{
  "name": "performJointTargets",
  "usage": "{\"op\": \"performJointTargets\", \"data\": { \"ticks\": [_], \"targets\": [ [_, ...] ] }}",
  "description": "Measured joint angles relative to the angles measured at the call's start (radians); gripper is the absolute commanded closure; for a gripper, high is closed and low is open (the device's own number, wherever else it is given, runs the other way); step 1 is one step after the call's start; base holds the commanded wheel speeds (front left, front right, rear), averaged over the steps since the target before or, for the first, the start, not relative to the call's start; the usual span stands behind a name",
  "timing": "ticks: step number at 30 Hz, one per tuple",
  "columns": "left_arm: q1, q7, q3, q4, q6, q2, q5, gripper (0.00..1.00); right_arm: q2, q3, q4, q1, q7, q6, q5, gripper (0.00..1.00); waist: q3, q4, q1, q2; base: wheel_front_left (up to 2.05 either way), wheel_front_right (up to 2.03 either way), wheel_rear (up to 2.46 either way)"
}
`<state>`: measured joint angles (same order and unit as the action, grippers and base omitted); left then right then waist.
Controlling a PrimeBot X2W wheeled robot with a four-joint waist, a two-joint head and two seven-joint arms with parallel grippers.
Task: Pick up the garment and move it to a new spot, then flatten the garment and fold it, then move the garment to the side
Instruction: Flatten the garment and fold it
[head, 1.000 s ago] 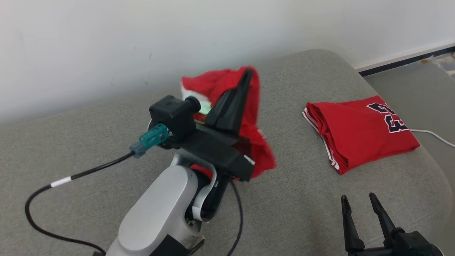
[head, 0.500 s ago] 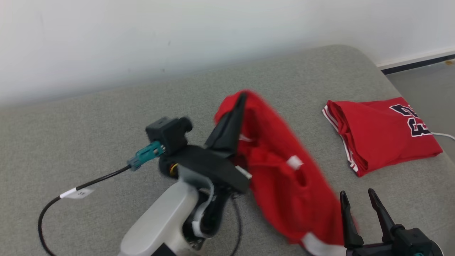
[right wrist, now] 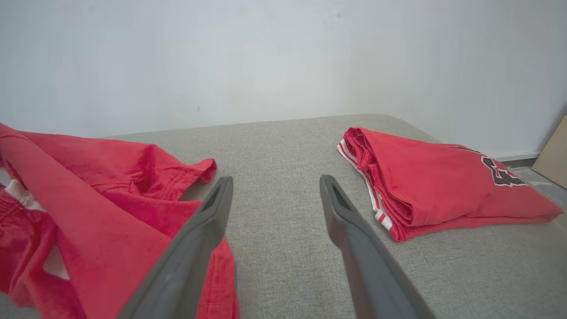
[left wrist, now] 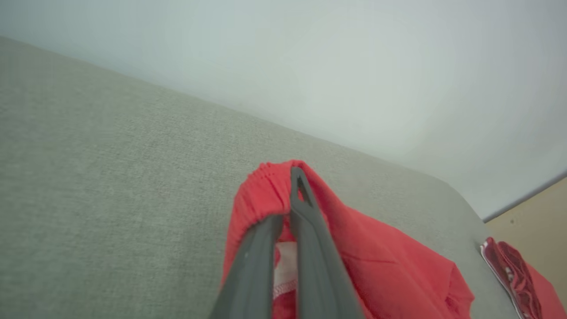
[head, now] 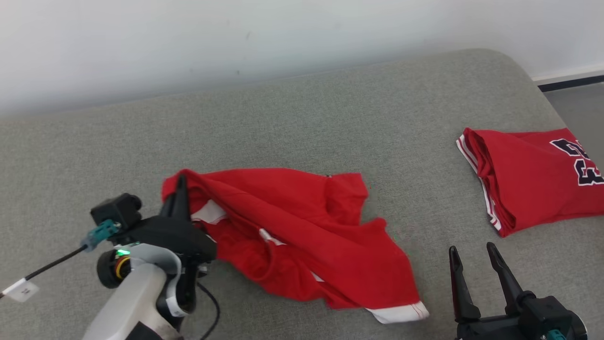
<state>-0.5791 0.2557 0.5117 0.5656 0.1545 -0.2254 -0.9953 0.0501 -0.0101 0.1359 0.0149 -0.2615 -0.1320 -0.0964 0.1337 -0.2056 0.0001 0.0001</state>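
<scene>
On nubbly grey cushion [head: 330,118], a crumpled red garment [head: 302,222], white-hemmed

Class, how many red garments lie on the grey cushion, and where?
2. The crumpled garment lies left of centre, its edge pinched by the left gripper; the folded jersey sits at the right. Nothing appears hidden.

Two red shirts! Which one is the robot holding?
Look at the big grey cushion. Near its middle lies a crumpled red shirt, pinched at one corner by the left gripper. The other red shirt, far right, is neatly folded with dark lettering.
</scene>
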Motion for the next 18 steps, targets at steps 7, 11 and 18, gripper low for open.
{"op": "performJointTargets", "data": {
  "ticks": [7,11,18],
  "targets": [
    [-0.019,0.004,-0.091,0.085,0.006,-0.026,0.071,1.0,0.0,-0.009,0.0,-0.007,0.0,0.0,0.004,0.0,0.009,0.004,0.0,0.0,0.0,0.0,0.0],
    [-0.019,0.004,-0.151,0.129,0.015,-0.041,0.107,1.0,0.0,-0.01,-0.001,-0.008,0.0,0.0,0.011,0.0,0.011,-0.001,0.0,0.0,0.0,0.0,0.0],
    [-0.007,0.007,-0.142,0.19,-0.021,-0.026,0.156,0.0,0.0,0.002,-0.001,-0.005,0.0,0.0,0.019,0.0,0.01,0.012,0.0,0.0,0.0,0.0,0.0]
  ]
}}
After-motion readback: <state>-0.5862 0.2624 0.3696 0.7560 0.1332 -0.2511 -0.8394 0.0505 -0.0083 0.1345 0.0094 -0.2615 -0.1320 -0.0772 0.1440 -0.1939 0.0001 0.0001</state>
